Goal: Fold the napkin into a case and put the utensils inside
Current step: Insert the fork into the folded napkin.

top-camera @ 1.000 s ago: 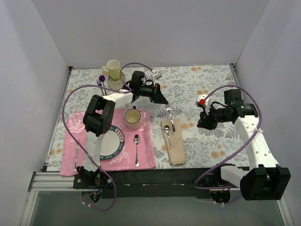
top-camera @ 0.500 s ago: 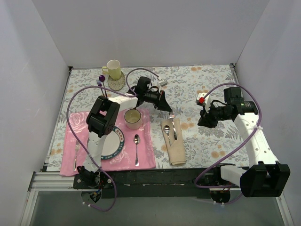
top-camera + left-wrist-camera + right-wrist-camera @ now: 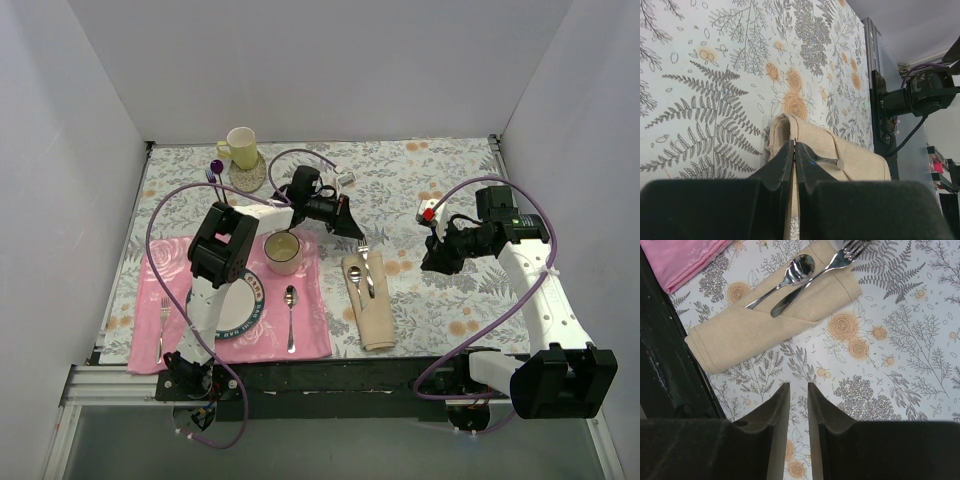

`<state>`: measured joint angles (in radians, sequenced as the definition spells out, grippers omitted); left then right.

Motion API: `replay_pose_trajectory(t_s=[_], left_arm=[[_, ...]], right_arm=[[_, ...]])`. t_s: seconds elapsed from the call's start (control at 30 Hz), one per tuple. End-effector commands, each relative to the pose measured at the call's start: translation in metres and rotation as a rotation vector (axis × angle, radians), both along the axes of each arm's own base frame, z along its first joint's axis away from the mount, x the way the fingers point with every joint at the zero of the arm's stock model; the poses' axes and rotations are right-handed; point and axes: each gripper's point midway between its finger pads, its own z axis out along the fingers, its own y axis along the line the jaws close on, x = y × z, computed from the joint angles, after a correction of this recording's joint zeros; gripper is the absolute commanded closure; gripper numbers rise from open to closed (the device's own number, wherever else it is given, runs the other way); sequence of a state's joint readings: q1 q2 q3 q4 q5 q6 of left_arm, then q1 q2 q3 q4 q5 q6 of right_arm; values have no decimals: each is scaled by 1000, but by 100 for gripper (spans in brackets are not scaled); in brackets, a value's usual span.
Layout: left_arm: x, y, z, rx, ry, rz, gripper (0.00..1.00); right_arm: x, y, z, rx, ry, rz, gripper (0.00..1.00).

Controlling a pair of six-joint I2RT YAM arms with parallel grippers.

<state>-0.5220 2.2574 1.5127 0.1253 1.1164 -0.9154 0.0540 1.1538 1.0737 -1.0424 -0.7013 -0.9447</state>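
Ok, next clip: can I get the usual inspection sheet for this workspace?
Surface: grey floral tablecloth, flat, pink placemat on its left.
Job's things: napkin folded narrow and oblong; spoon and fork lie side by side on it, heads at its far end; whether the handles are tucked in is unclear.
Clutter: plate, cup, second spoon and second fork on the placemat; yellow mug and purple-handled fork at the back left.
Grippers: left gripper jaws shut at the fork's tines, grip unclear; right gripper jaws slightly apart, empty, above the cloth beside the napkin.
Cables: purple cables loop off both arms, none touching the napkin.
Surroundings: white walls on three sides.
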Motion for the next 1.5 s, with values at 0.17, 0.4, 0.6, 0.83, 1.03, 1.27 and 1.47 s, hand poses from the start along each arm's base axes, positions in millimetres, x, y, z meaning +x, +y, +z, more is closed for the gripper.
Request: replay_pose_trajectory(t_s=[0.17,0.4,0.6,0.83,1.03,1.27,1.47], left_arm=[[19,-2,23,-47,-77,-14,100],[9,-2,16,-33,-69,-23,100],[-10,-7,11,-22,-59,-35,100],[-27,-7,12,-20,-35,-38,100],[-30,-9,26,-41,-59,-25,100],[-33,-10,38,-58,-64,-38,100],[-47,-10,39,-59,-28,-67,100]], right_arm=[[-2,3,12,16,-26,20,72],[1,3,12,15,-27,26,72],[4,3,13,13,-28,28,72],[3,4,11,17,-22,32,72],[3,5,11,22,-18,33,72],[-5,8,6,41,-10,60,73],[-29,26,-15,31,-58,211,76]])
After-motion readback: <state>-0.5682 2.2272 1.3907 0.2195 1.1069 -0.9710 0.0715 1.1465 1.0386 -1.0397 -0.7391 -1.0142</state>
